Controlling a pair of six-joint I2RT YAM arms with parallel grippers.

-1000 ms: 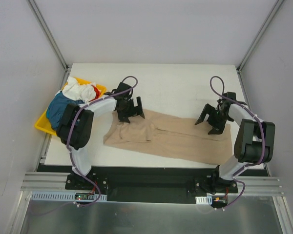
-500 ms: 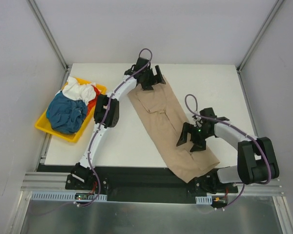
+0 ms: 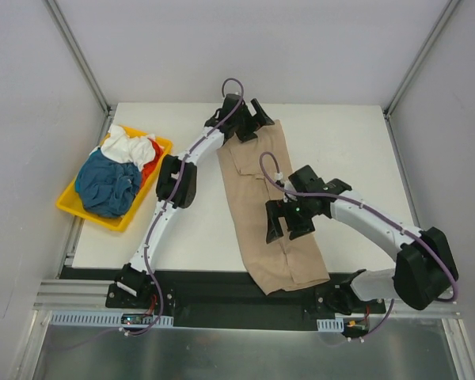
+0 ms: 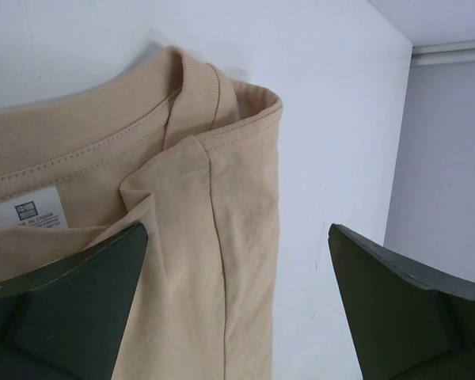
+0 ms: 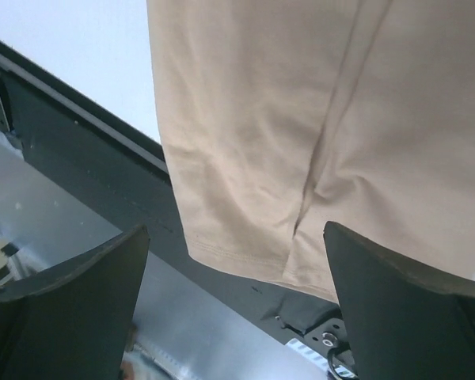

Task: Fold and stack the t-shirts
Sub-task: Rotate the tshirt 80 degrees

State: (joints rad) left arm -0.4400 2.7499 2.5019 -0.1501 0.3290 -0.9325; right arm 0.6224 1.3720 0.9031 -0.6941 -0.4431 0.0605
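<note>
The tan-beige t-shirt [image 3: 257, 178] lies folded into a long narrow strip from the table's far edge to the near edge, and its hem hangs over the black rail. My left gripper [image 3: 244, 125] is open above the collar end. In the left wrist view [image 4: 237, 317] the collar, the label and a folded shoulder [image 4: 190, 261] show between its wide-apart jaws. My right gripper [image 3: 287, 226] is open above the strip's lower half. In the right wrist view [image 5: 237, 309] the hem [image 5: 245, 261] shows over the rail. The teal-blue [image 3: 103, 182], white [image 3: 127, 144] and red-orange [image 3: 149, 168] shirts lie bunched in the tray.
The yellow tray [image 3: 67, 204] sits at the table's left edge. The black rail and metal frame [image 5: 79, 158] run along the near edge under the hanging hem. White table shows to the right of the collar [image 4: 332, 119]. The enclosure walls stand close behind.
The tan shirt has swung from lying across the table to lying lengthwise. The left gripper went to the far edge with the collar. The right gripper moved left along the strip.
</note>
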